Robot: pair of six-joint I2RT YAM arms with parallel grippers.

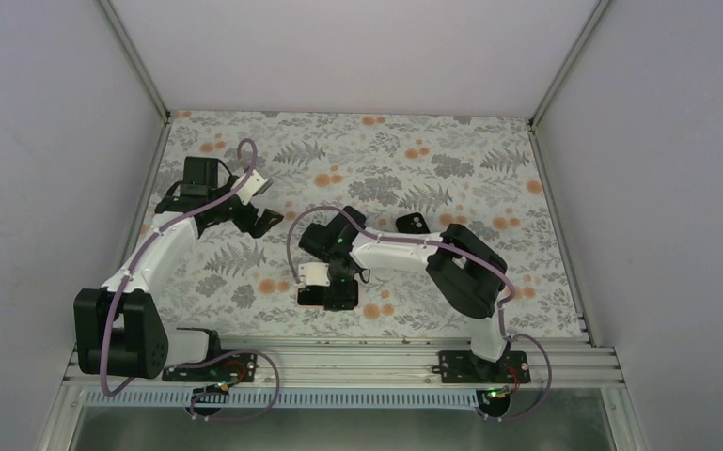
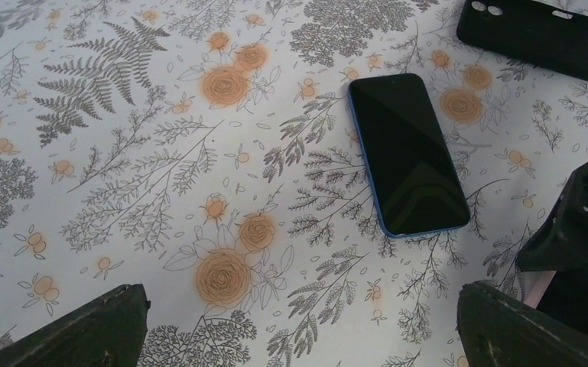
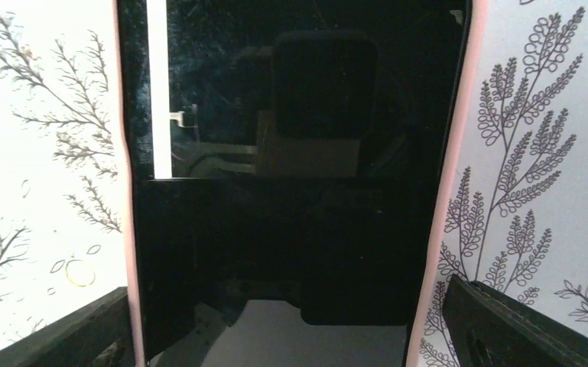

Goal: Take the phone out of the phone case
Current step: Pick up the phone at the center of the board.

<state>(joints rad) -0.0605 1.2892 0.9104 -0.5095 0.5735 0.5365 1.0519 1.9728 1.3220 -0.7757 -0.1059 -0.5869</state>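
Right claw (image 3: 283, 336) low over flat black glossy-screened phone (image 3: 298, 229), fingers apart, one each side of thin salmon-pink phone case (image 3: 451, 176); contact unclear. Phone sits in case, flat on floral-print tabletop (image 3: 550, 115). Left claw (image 2: 298, 313) apart, empty, above tabletop near blue-rimmed dark-screened second phone (image 2: 409, 153); black empty case (image 2: 539, 38) beyond.

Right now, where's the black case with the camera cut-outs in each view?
Top external: black case right of centre, just beyond the right arm.
Left wrist: top right corner, partly cropped.
Right wrist: not in it.
Shared landmark: right pincer, also the black block at the left wrist view's right edge; its fingers sit in its own view's bottom corners.
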